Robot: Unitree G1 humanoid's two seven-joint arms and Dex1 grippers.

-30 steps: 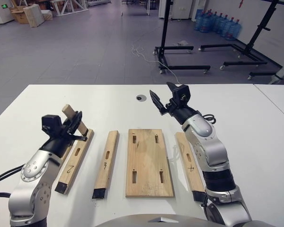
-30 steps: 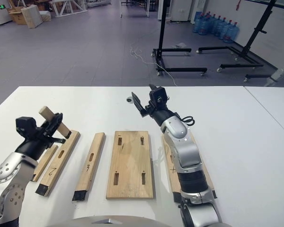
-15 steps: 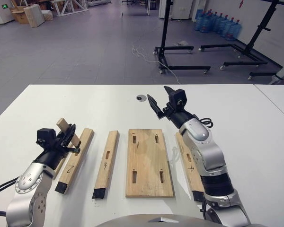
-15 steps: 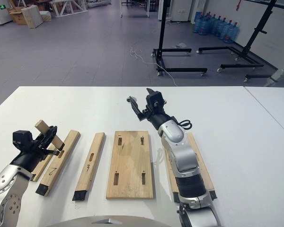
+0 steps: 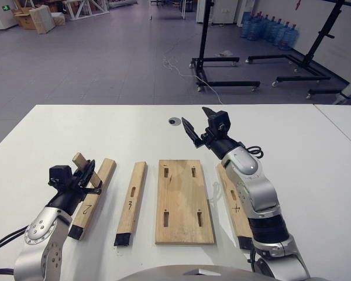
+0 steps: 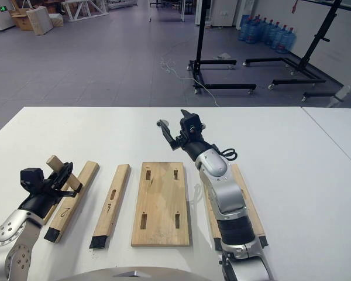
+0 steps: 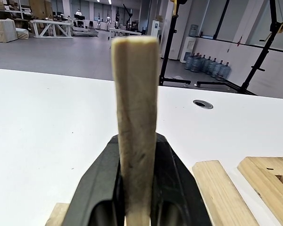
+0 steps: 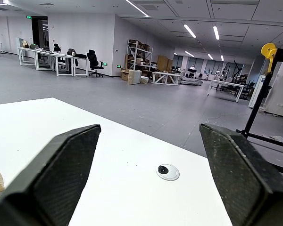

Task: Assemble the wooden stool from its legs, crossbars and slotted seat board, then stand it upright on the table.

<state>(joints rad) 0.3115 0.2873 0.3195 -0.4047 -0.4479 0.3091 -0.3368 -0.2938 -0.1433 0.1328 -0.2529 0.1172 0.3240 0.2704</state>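
Pinching a wooden crossbar (image 7: 134, 103) in my left gripper (image 5: 85, 177) over the leftmost leg (image 5: 95, 190).
My right gripper (image 5: 199, 124) hovers on the far side of the seat board (image 5: 184, 202), fingers spread.

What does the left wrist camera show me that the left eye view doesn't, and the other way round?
Left wrist view: close up, the black fingers pressed against both faces of the wooden crossbar. Left eye view: the whole slotted seat board, the leg right of it, and the right gripper open above the table. Shared: the left gripper holding that crossbar, and the round cable hole.
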